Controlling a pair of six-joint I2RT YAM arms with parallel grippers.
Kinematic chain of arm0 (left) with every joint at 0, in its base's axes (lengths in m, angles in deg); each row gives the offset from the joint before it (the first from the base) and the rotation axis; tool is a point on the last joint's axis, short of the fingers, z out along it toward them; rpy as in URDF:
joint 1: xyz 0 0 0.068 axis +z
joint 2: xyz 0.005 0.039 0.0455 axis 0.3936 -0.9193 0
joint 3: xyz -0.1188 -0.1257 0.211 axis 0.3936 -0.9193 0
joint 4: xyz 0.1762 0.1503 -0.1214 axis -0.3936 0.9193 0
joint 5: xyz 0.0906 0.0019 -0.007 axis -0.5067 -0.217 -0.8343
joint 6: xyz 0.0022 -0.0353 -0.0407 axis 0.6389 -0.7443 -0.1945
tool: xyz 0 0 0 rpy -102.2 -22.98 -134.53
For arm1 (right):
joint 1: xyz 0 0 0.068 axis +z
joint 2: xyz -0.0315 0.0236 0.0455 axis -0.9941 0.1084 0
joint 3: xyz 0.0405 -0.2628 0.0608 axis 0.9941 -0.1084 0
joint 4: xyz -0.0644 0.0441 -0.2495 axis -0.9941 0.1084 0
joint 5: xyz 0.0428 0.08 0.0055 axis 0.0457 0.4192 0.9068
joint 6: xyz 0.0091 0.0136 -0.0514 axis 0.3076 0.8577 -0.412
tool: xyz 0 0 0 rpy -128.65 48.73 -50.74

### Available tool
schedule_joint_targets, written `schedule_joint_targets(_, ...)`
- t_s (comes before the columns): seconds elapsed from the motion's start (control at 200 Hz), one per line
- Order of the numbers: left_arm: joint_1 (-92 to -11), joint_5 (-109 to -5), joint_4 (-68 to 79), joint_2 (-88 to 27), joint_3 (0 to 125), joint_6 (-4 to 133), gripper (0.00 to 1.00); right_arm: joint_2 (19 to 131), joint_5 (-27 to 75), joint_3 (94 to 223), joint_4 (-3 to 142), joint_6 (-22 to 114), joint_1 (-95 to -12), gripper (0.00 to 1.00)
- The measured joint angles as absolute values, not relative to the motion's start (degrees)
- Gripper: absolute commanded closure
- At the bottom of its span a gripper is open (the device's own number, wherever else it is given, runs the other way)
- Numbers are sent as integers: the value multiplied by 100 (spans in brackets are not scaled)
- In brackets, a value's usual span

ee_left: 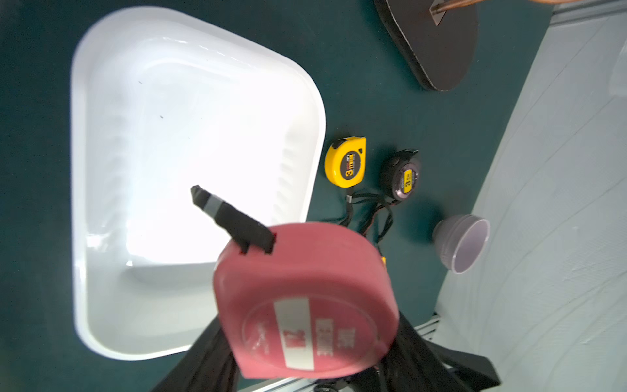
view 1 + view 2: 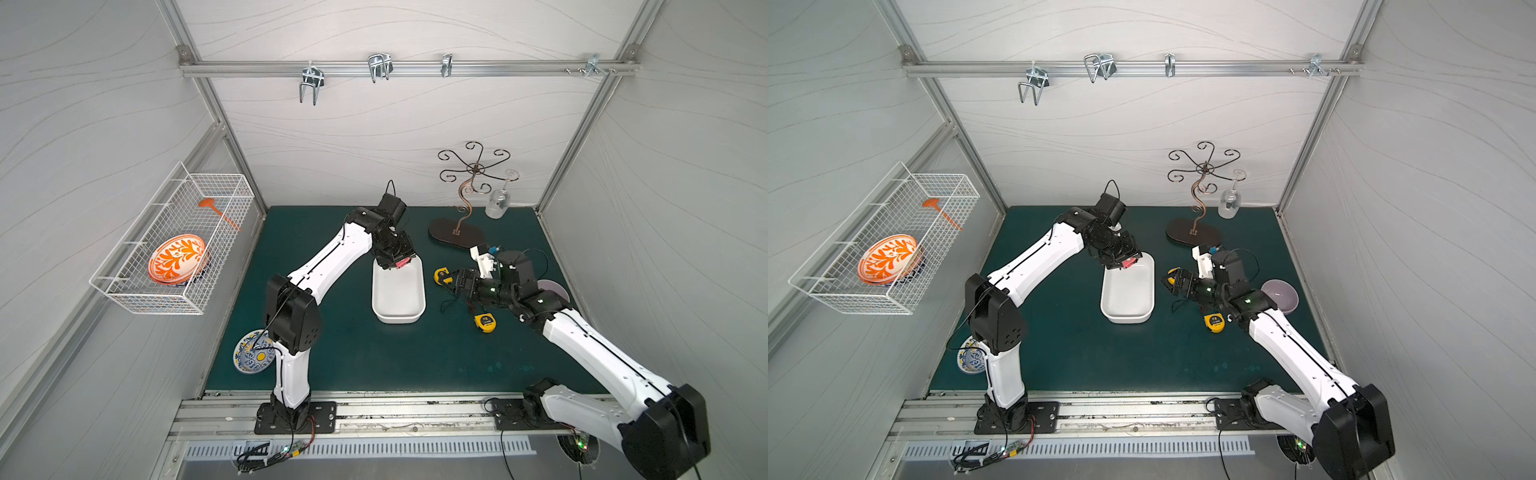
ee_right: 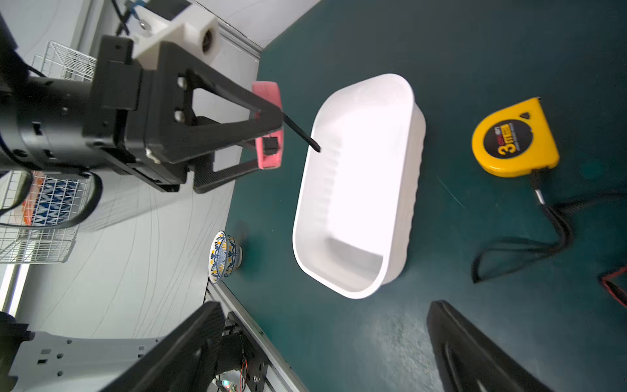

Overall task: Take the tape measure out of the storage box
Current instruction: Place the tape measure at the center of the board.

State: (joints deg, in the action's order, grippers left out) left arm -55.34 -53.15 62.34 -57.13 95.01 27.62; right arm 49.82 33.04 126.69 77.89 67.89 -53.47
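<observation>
My left gripper (image 2: 402, 263) is shut on a pink tape measure (image 1: 305, 298), which hangs just above the far end of the white storage box (image 2: 398, 318). A black tab sticks out of the tape measure's case over the box. Nothing shows inside the box (image 1: 101, 203). My right gripper (image 2: 449, 283) stands open and low over the mat to the right of the box, with nothing between its fingers (image 3: 200, 342). A yellow tape measure (image 3: 515, 139) lies on the mat beside it.
A second yellow tape measure (image 2: 485, 323) lies under the right forearm. A black one (image 1: 402, 174) shows in the left wrist view. A lilac bowl (image 2: 1281, 296), a wire stand (image 2: 456, 235) with a hanging glass (image 2: 497, 203), a patterned bowl (image 2: 253, 353) and the wall basket (image 2: 166, 249) surround the area.
</observation>
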Motion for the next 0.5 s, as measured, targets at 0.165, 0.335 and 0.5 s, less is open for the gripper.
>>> schedule_joint_targets(0.165, -5622, -5169, 5697, -5619, 9060, 1917, 100, 5327, 2998, 12651, 7096, 6865, -5069, 9)
schedule_joint_targets(0.335, -5751, -5151, 5098, -5203, 8533, 1123, 100, 5515, 2773, 12533, 6519, 6955, -5004, 13)
schedule_joint_targets(0.5, -5877, -5143, 4698, -4930, 8360, 594, 100, 5825, 2718, 12518, 6106, 6996, -4932, 18)
